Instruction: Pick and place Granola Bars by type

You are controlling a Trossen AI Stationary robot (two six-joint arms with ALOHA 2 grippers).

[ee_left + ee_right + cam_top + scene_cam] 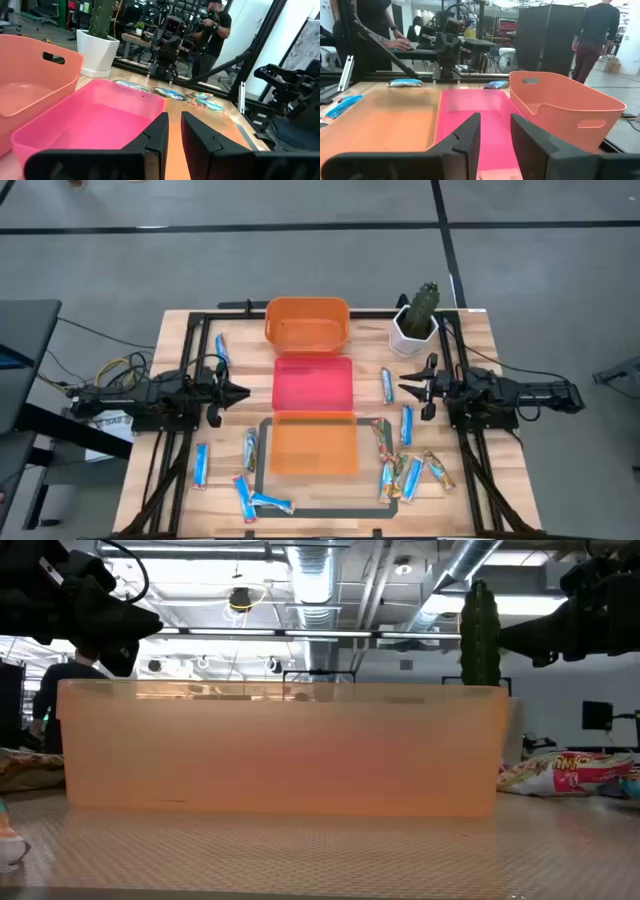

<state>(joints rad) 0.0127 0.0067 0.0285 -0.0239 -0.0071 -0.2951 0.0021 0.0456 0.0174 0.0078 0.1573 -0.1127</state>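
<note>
The Granola Bars [406, 425], slim foil wrappers, lie scattered on the slatted wooden table [180, 340] either side of three smooth plastic trays [312, 385]. A potted cactus [418, 320] stands at the corner; people stand in the workshop behind. The left gripper [238, 392] and right gripper [408, 388] hover level, fingers slightly apart, seemingly empty.

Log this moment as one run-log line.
left gripper: open, empty, beside pink tray | right gripper: open, empty, opposite side | granola bars: on table, trays empty
</note>
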